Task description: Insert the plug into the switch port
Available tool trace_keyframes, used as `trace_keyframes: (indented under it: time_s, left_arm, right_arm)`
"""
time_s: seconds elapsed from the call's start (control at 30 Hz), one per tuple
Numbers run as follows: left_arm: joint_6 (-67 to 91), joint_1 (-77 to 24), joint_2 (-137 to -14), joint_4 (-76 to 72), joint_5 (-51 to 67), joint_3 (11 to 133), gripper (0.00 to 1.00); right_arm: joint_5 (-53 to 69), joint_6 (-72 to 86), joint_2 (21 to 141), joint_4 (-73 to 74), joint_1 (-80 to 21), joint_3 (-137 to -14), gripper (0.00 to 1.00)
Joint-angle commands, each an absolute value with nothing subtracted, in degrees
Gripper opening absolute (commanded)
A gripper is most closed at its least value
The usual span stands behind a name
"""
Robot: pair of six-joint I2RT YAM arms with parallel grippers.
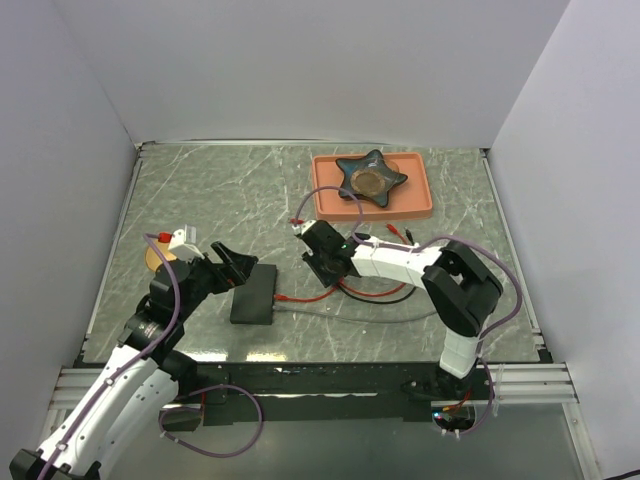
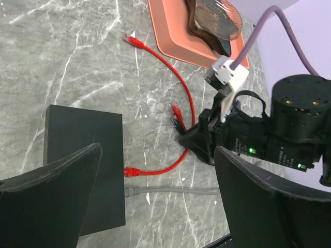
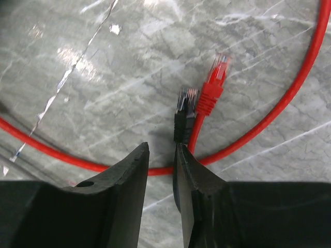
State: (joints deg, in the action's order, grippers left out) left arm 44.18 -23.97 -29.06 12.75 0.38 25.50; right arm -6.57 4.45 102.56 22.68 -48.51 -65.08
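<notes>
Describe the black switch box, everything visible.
The small flat matte-black rectangular switch box lies flat on the grey marble table, plain top, plastic-looking. A red-cabled plug and a grey-cabled plug meet its edge facing the right arm, apparently inserted. The open left claw hovers at its other side; contact unclear.

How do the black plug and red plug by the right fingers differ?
Black-booted cable plug lies closer to the right fingers; red-booted cable plug sits farther out. The black plug points straight away from the fingers; the red plug tilts rightward in the right wrist view. Both lie loose on the grey marble table, side by side, neither in a port.
</notes>
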Motion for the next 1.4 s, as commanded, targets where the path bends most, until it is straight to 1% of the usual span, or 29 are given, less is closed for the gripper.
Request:
trace_keyframes:
  time_s: [0.0, 0.5, 0.57, 0.93, 1.07, 1.37]
  left_arm:
    - [43.7, -23.7, -28.0, 11.8, 0.6, 25.8, 0.96]
    - [43.8, -23.8, -28.2, 11.8, 0.6, 25.8, 0.96]
    - [43.8, -23.8, -28.2, 11.8, 0.8, 25.9, 0.96]
    - [43.8, -23.8, -28.3, 11.8, 0.9, 25.9, 0.96]
    - [43.9, -23.7, -28.2, 11.7, 0.9, 25.8, 0.96]
    - [43.9, -23.7, -28.9, 11.1, 1.1, 25.6, 0.96]
  right_arm:
    - [-9.0, 5.9, 104.0, 23.5, -49.0, -68.6, 0.36]
    - [-11.2, 6.3, 103.0, 23.1, -49.0, -67.5, 0.34]
    - [-11.9, 6.6, 102.8, 22.9, -49.0, -67.1, 0.32]
    - [-13.4, 7.2, 101.9, 22.9, -49.0, -66.2, 0.32]
    - [-14.0, 7.4, 100.3, 21.8, -49.0, -64.9, 0.33]
    - [-13.9, 7.5, 96.6, 20.2, -49.0, -62.5, 0.40]
